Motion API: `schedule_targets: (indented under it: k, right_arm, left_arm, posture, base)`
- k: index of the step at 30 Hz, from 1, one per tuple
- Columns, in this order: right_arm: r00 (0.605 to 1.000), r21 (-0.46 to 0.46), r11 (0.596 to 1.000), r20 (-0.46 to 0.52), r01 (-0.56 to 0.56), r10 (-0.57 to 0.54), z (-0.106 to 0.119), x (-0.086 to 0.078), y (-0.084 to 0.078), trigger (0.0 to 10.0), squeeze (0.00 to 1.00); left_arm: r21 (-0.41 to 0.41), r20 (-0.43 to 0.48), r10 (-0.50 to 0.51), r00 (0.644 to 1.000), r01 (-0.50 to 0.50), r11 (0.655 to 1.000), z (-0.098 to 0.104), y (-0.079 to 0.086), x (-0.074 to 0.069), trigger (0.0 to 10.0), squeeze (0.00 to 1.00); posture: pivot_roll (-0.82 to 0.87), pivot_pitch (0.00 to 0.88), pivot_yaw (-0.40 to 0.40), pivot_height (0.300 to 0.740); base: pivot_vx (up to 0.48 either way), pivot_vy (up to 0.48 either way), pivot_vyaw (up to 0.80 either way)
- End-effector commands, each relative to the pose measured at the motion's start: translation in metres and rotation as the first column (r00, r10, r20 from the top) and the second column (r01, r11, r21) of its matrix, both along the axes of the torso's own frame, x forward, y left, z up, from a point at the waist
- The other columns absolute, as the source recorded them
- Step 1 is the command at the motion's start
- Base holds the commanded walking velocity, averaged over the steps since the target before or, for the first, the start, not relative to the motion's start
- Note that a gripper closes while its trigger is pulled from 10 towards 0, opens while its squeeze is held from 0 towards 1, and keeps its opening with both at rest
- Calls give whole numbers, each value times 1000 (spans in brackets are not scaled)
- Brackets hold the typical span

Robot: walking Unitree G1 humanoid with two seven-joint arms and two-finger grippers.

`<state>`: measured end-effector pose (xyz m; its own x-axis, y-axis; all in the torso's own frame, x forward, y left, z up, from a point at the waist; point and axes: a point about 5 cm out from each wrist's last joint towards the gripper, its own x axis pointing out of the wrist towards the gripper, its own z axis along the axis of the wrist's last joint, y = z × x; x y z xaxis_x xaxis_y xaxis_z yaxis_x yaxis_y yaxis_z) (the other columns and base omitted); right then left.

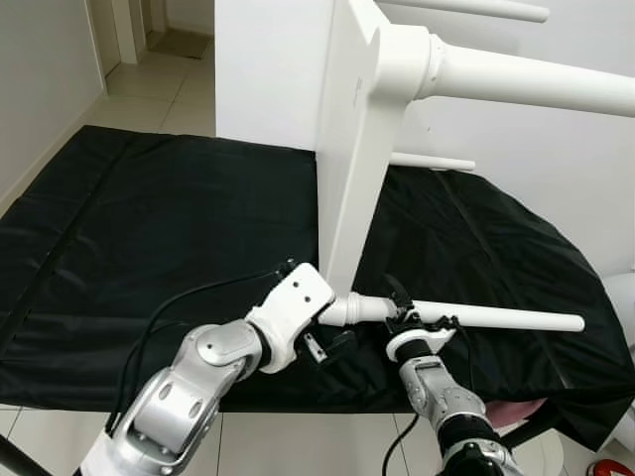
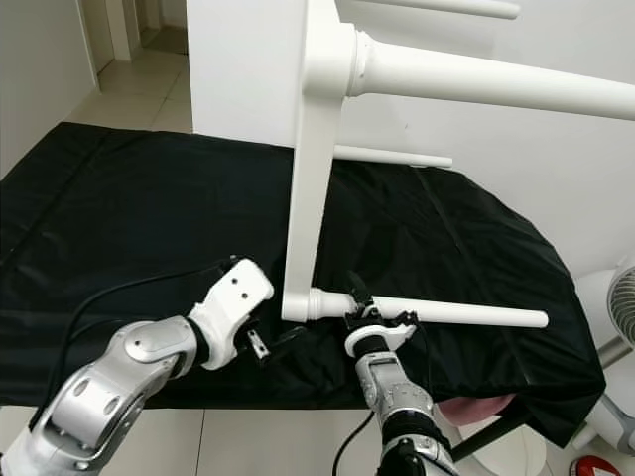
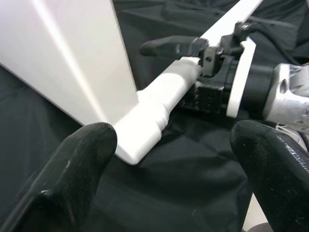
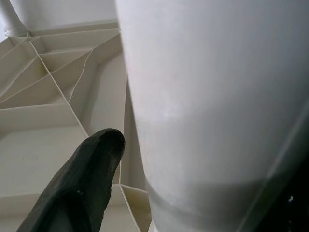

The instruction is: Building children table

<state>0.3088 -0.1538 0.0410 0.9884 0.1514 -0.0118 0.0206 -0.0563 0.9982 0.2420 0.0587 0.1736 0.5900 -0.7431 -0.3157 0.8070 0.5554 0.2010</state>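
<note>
A white children's table stands on its edge on a black mat, with its legs pointing to my right. The lowest near leg lies just above the mat, joined at the tabletop's bottom corner. My right gripper is open at this leg close to its thick base; the right wrist view has the leg beside one black finger, with the ribbed underside of the tabletop behind. My left gripper is open, just below the same corner, its fingertips spread wide and touching nothing.
Another leg sticks out high at the right, and a far leg lies low behind. A white wall is at the back right, with tiled floor and a doorway at the back left. A fan stands past the mat's right edge.
</note>
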Motion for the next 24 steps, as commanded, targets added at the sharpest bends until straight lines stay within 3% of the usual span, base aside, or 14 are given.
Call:
schedule_targets:
  k: [1, 13, 15, 24]
  right_arm:
    - [997, -24, 1000, -80, -14, 12, -13, -7, 2, 10000, 0]
    - [999, -56, 998, -51, -8, 5, -11, -8, -2, 10000, 0]
    - [999, -64, 998, -39, -4, 1, -9, -7, -1, 10000, 0]
    - [1000, -76, 997, -9, 25, -26, -6, -6, -2, 10000, 0]
  left_arm:
    - [6, 30, 60, 998, -60, 998, 0, -2, 5, 10000, 0]
    - [40, -15, 209, 978, -209, 977, -3, -9, 45, 10000, 0]
    - [81, -7, 264, 964, -263, 961, -5, -5, 59, 10000, 0]
    - [103, 23, 302, 953, -303, 947, 2, -5, 83, 10000, 0]
  posture:
    - [69, 0, -109, 740]
    - [33, 0, -85, 740]
    - [11, 0, -68, 740]
    - [-51, 0, -1, 740]
  base:
    - [0, 0, 0]
    - [0, 0, 0]
    - [0, 0, 0]
    - [0, 0, 0]
